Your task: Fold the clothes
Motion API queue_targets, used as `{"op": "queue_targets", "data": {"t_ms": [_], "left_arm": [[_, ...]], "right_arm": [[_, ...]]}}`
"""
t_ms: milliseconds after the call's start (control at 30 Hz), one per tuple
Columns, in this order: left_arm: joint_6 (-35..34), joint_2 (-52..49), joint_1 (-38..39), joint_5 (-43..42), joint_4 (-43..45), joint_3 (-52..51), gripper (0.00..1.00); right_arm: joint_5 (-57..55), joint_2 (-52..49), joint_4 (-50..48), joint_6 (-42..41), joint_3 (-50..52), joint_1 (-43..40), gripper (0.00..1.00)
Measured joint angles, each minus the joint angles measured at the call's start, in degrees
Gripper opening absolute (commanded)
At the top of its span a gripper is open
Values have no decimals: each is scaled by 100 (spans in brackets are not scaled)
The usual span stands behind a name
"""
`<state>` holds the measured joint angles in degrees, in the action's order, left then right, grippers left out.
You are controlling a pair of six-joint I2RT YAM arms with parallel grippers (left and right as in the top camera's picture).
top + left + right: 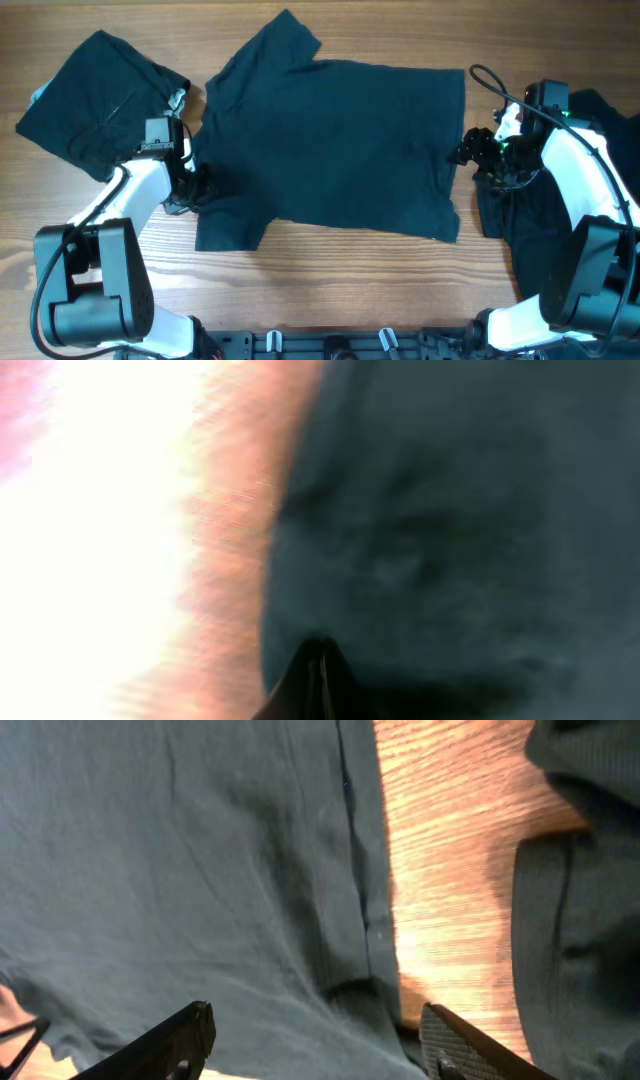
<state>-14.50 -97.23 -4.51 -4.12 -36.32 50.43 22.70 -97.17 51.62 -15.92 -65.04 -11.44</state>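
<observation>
The two arm bases stand at the near edge of the desk (330, 275), one toward each near corner.

From the near-left corner the left arm reaches to the left gripper (192, 188). It sits at the left, collar end of the shirt (340, 140), close to the near sleeve. The left wrist view is badly blurred. Its jaws are pressed together to a point over the shirt's edge, and it cannot be told whether any cloth lies between them.

The shirt itself lies spread flat across the middle of the desk. Its sleeves point to the near and far edges and its hem faces the right edge.

At that hem is the right gripper (468, 152). In the right wrist view its jaws stand wide apart, holding nothing, with a finger (185, 1032) on either side and the shirt's hemmed edge lying below the gap.

Just right of the hem is a strip of bare wood, then a second garment (540, 230). It lies dark and rumpled along the right edge under the right arm, apart from the shirt.

A third garment (95, 100) lies bunched into a rough square in the far-left corner. It is set at a tilt and sits near the shirt's far sleeve.
</observation>
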Motion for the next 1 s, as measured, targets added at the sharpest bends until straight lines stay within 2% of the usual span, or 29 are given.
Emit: {"op": "queue_targets", "data": {"t_ms": [133, 267, 433, 467, 500, 533, 567, 600, 667, 767, 800, 867, 1000], "left_arm": [[-232, -37, -262, 352, -527, 120, 4], [-284, -131, -387, 586, -785, 256, 4], [-289, -173, -387, 730, -857, 345, 4], [-291, -177, -387, 732, -876, 354, 4], [-291, -177, -389, 739, -905, 358, 4], [-293, -177, -391, 772, -955, 358, 4], [-299, -177, -391, 791, -988, 358, 4], [-299, -177, -391, 837, -1021, 358, 4], [-302, -179, -391, 887, -1023, 361, 4], [-302, -179, -391, 901, -1045, 385, 4], [-302, -181, -391, 901, -1073, 417, 4], [-302, -184, -391, 903, -1128, 474, 4], [-302, -188, -391, 903, -1213, 601, 4]], "right_arm": [[-68, -7, -616, 31, 531, 92, 55], [-94, -24, -1502, 42, 1097, 446, 49], [-570, -26, -2162, -286, 1342, 715, 48], [-673, -26, -2208, -330, 1353, 719, 46], [-850, -26, -2238, -378, 1360, 719, 32], [-975, -26, -2238, -426, 1360, 719, 22], [-1091, -26, -2238, -450, 1360, 717, 17], [-1167, -26, -2240, -476, 1360, 719, 17], [-1272, -35, -2258, -487, 1360, 719, 26], [-1200, -184, -2424, -452, 1360, 719, 26], [-1123, -229, -2474, -437, 1346, 719, 24], [-1003, -291, -2498, -428, 1314, 719, 6], [-787, -389, -2592, -326, 1283, 719, 4]]}}
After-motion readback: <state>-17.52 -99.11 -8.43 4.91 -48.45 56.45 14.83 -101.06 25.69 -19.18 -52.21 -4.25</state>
